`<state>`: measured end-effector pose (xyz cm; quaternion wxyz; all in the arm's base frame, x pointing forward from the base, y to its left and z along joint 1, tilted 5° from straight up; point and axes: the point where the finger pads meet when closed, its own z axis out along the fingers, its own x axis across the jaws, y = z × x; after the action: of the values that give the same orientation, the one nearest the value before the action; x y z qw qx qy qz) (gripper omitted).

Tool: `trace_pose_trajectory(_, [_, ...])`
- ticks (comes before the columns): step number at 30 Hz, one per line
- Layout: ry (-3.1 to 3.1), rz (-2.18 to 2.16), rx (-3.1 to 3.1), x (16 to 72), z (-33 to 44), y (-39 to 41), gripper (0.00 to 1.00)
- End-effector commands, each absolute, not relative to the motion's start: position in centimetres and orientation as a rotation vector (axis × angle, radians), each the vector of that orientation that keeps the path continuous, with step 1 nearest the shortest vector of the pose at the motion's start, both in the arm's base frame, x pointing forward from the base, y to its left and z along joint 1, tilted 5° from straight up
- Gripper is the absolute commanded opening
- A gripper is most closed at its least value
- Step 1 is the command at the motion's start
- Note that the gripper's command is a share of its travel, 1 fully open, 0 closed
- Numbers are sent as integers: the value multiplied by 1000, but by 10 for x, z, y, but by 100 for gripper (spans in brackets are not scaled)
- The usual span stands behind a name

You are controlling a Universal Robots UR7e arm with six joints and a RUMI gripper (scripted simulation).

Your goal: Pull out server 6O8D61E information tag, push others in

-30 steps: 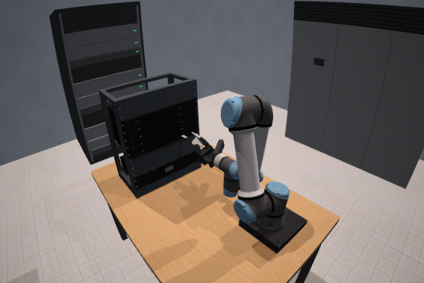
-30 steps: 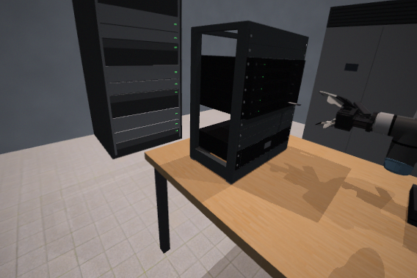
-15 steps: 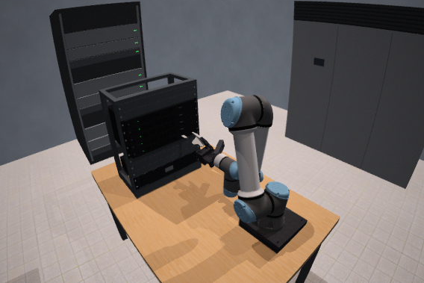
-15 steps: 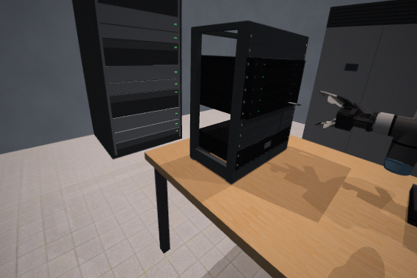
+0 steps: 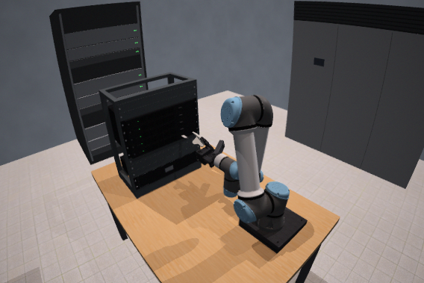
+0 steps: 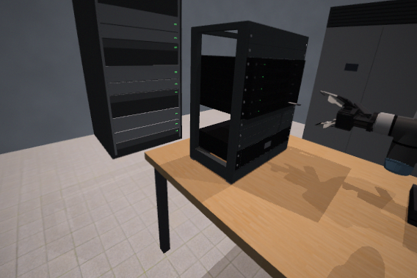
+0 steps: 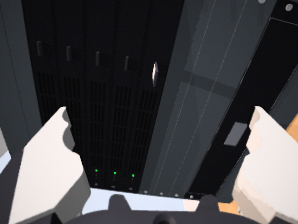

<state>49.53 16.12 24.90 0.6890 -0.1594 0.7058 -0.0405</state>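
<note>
- The rack (image 5: pixel 158 95) (image 6: pixel 241 105) (image 7: pixel 167 100) stands upright on the wooden table (image 5: pixel 179 226) (image 6: pixel 257 207), bearing a block of black servers with small green lights.
- The information tag (image 5: pixel 184 137) (image 6: pixel 294 103) (image 7: pixel 155 74) of the lowest server in that block juts from the front, near the side of the rack away from the lights. Its printing cannot be read in any view.
- The other four tags (image 7: pixel 98 58) in the block show only as short dark tabs, apparently pushed in.
- The gripper (image 5: pixel 201 144) (image 6: pixel 324 108) (image 7: pixel 158 108) is spread wide in front of the rack, well apart from the pale tag, and pinches nothing.
- Handling, as judged: the tag is probably a thin, light, fairly stiff strip, smooth enough to slip from a loose pinch. Its thinness suggests that sideways or twisting load could bend it.
- Point of hold, as judged: the protruding end, pinched across its two broad faces, with any push or pull kept straight along its slide.
- Caution, as judged: the rack is unfastened, so a hard tug at the stop or a shove past full insertion could shift it. Slow, light force suits either move.
</note>
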Motion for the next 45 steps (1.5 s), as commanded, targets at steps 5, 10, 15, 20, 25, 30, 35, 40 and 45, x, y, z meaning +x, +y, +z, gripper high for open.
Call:
trace_pose_trajectory(5, [1579,-77,-345,495,249,161,100])
trace_pose_trajectory(10, [1579,-73,-341,495,249,161,100])
trace_pose_trajectory(15, [1580,-66,-334,494,249,161,100])
trace_pose_trajectory(20, [1580,-59,-328,494,249,161,100])
trace_pose_trajectory(25, [1580,-55,-325,494,249,161,100])
trace_pose_trajectory(30, [1581,-48,-319,494,249,161,100])
trace_pose_trajectory(35, [1581,-42,-313,494,249,161,100])
trace_pose_trajectory(40, [1581,-37,-309,493,249,162,100])
trace_pose_trajectory(45, [1581,-32,-304,493,249,162,100])
